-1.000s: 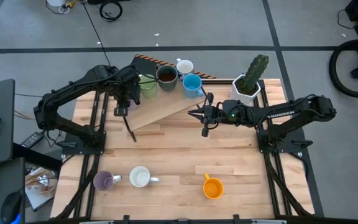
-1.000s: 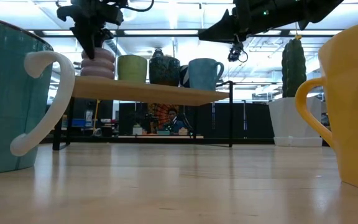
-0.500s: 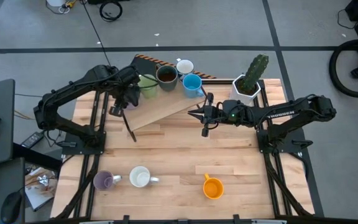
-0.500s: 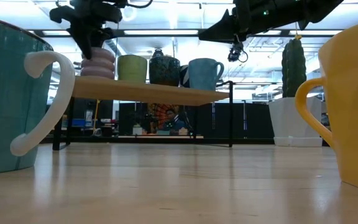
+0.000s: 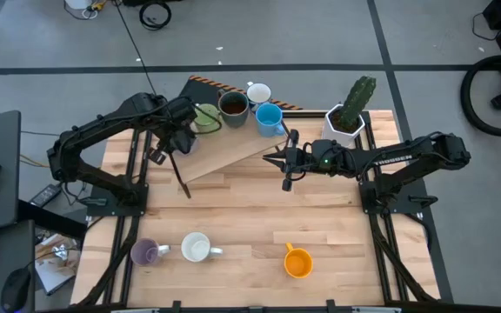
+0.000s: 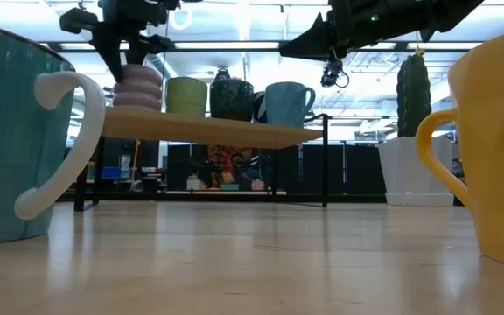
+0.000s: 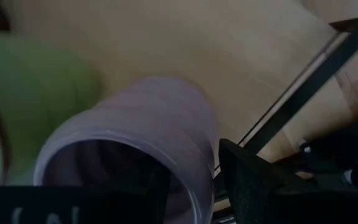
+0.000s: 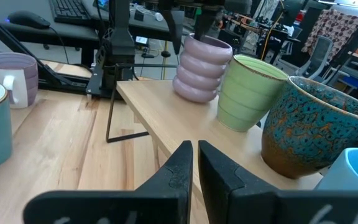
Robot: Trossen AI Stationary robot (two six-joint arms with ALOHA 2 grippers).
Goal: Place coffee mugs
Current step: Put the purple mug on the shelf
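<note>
Left gripper [image 6: 116, 48], fingers astride the rim of the purple mug [image 8: 202, 67] on the shelf [image 5: 233, 149] at the desk's 11 o'clock, looks mid-placement; you should next free it and lift clear, right gripper [image 5: 269, 158] clenched empty near centre.

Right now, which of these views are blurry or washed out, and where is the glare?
Left wrist view: the purple mug and green mug are too close, soft and dim. Low view: the near white-handled mug and orange mug loom blurred, with bright ceiling lights behind. Right wrist view: the shelf mugs are sharp. High view: evenly lit.
</note>
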